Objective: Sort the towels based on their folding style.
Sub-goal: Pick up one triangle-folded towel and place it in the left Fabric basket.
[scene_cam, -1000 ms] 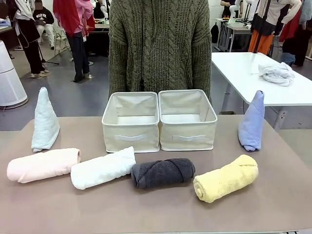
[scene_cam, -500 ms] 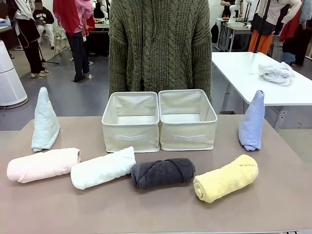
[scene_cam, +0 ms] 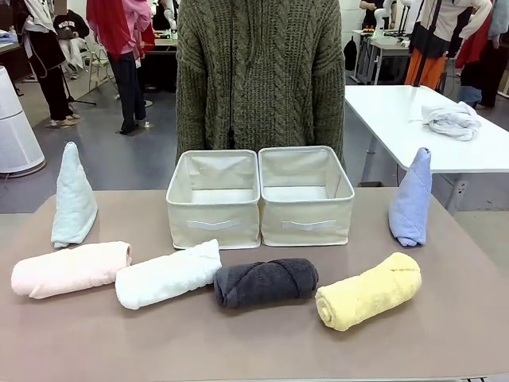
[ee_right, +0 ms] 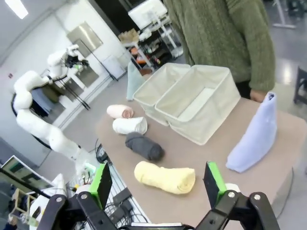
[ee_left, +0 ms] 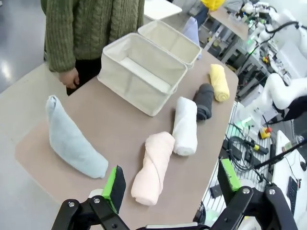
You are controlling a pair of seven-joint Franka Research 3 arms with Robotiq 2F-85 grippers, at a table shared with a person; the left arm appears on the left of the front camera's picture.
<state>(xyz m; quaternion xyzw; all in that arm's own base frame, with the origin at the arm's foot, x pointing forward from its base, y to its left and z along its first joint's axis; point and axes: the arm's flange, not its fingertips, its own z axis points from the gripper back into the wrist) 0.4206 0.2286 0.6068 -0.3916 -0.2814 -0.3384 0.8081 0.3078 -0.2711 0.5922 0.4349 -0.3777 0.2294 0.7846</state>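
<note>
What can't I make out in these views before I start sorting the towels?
- Front view: the near floor of the left bin and the right bin is hidden by their own front walls.
- Left wrist view: the lower part of the blue cone towel is hidden behind the right bin.
- Right wrist view: the teal cone towel is partly hidden behind the left bin.

there were 4 rolled towels: pink roll, white roll, dark grey roll, yellow roll | 2 cone towels: pale teal cone, blue cone | 2 cream bins: left bin, right bin | several people | 1 cloth bundle
</note>
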